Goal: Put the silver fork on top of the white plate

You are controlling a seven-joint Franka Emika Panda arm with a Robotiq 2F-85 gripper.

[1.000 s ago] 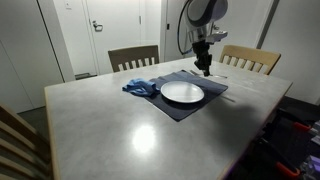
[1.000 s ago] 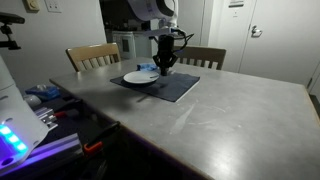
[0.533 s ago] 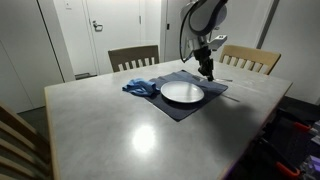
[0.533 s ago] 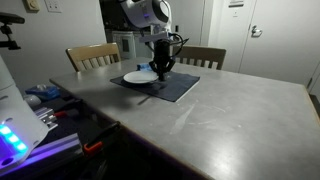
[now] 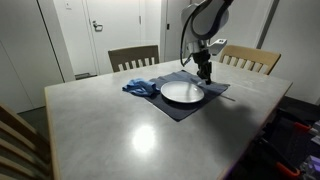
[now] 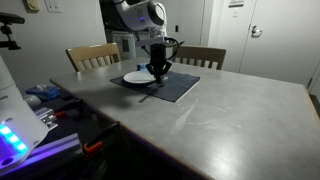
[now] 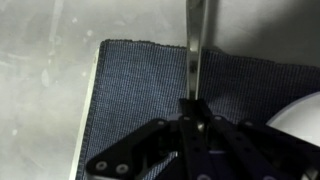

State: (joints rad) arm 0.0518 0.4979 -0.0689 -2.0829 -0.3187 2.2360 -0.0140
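A white plate (image 5: pixel 182 92) lies on a dark blue placemat (image 5: pixel 190 106), and also shows in an exterior view (image 6: pixel 138 77). My gripper (image 5: pixel 204 73) hangs over the placemat beside the plate; it also shows in an exterior view (image 6: pixel 157 72). In the wrist view the gripper (image 7: pixel 194 112) is shut on the silver fork (image 7: pixel 195 45), whose handle points away over the placemat (image 7: pixel 140 85). The plate's rim (image 7: pixel 303 110) shows at the right edge.
A blue cloth (image 5: pixel 140 87) lies left of the plate. Two wooden chairs (image 5: pixel 133 57) (image 5: pixel 251 58) stand behind the grey table (image 5: pixel 110 125). A third chair back (image 5: pixel 18 140) is at the near left.
The gripper has moved with the fork over the placemat toward the plate and a little lower.
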